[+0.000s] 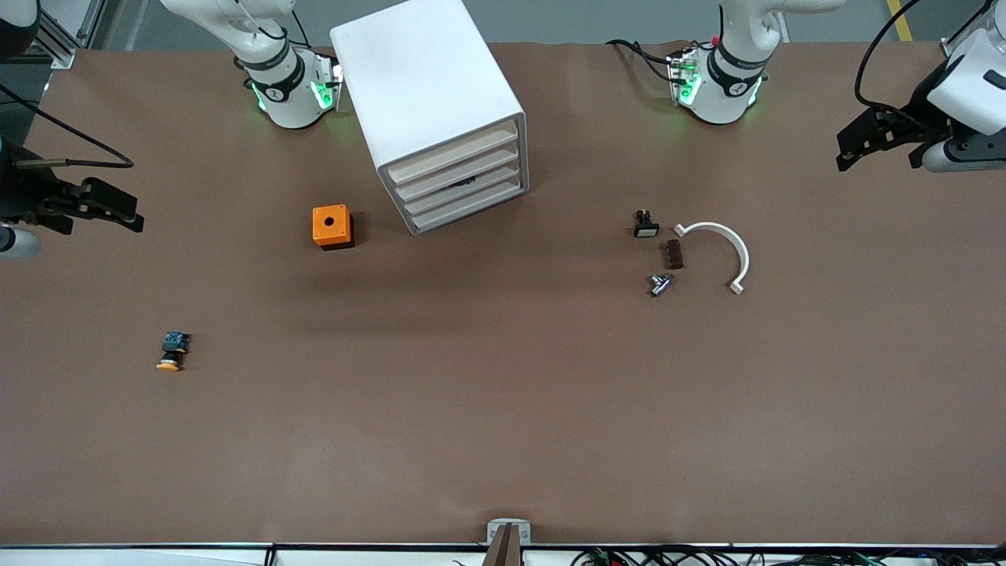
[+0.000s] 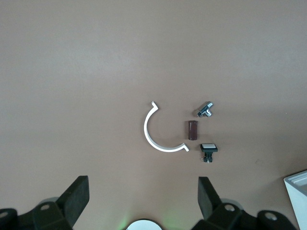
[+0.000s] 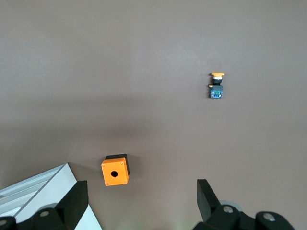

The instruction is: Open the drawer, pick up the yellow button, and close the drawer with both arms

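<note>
Button [image 1: 172,352], lower left of the frame: I judge it light, stiff, small; grip its body. Left gripper [image 1: 884,145] and right gripper [image 1: 94,206], at the frame's side edges, wait with fingers spread, empty.

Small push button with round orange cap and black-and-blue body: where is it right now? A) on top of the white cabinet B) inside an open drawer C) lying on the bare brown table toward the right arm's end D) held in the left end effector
C: the small push button with round orange cap and black-and-blue body lies on the brown table, nearer the front camera than the orange cube with a hole; nothing grips it.
</note>
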